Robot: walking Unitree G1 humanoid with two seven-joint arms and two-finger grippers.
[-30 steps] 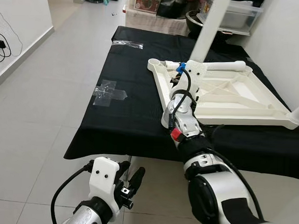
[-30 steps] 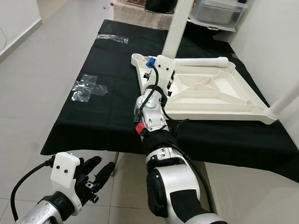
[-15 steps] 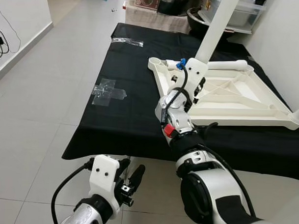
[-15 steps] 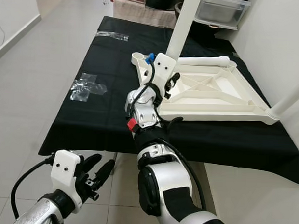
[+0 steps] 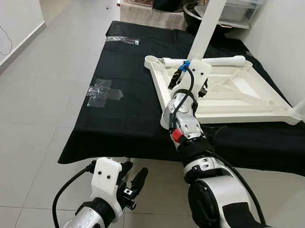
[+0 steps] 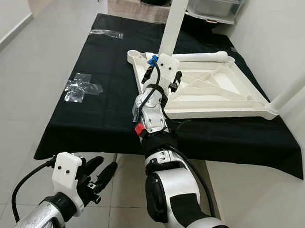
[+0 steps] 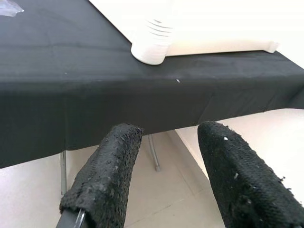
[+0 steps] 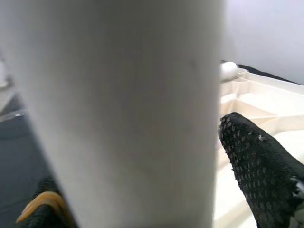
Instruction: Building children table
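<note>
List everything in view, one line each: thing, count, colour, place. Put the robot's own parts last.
Cloth: one, black, covering the table.
Tabletop: one, white, upside down on the cloth, ribs showing.
Upright legs: two, white, one at the tabletop's near-left corner, one at its right corner.
Loose leg: one, white, lying along the tabletop's far edge.
Tape pieces: two, clear, on the cloth's left part and far-left corner.
Bins: grey, beyond the table.
Floor: light grey tiles.
Right gripper: one, black fingers either side of the near-left upright leg, at the tabletop's near-left rim.
Left gripper: one, black fingers apart, low before the table's near edge.
</note>
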